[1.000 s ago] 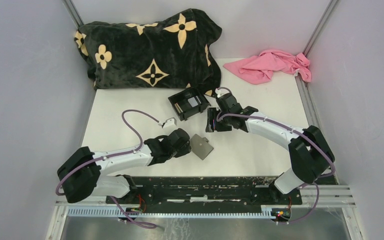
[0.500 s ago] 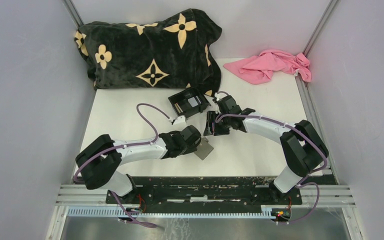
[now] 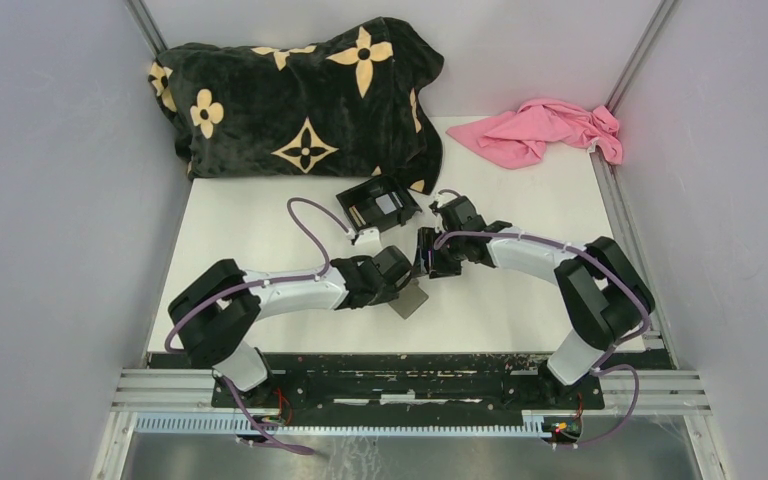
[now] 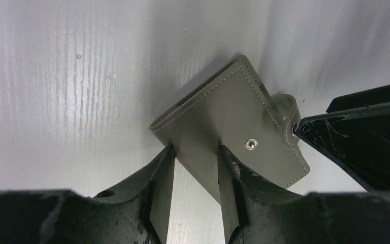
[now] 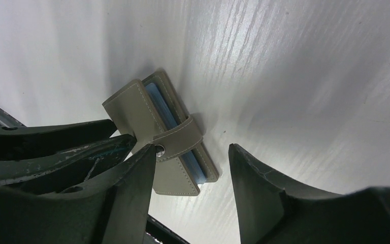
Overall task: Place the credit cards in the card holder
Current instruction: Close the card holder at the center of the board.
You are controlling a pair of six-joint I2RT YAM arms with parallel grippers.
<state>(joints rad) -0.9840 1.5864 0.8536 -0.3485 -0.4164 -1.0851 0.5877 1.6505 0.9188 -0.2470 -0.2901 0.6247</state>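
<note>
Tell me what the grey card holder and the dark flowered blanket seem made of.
Card holder: leather or faux leather, matte and smooth; pale stitching along the edges, shiny metal snap stud. Blanket: plush, velvety fabric, probably fleece; soft sheen on its folds.

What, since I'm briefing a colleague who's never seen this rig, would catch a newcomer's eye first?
Probably the big black blanket with tan flower motifs, bunched at the table's far left, and the pink cloth crumpled in the far right corner. Mid-table, the left gripper and right gripper face each other across the folded grey card holder, just nearer than an open black box.
</note>
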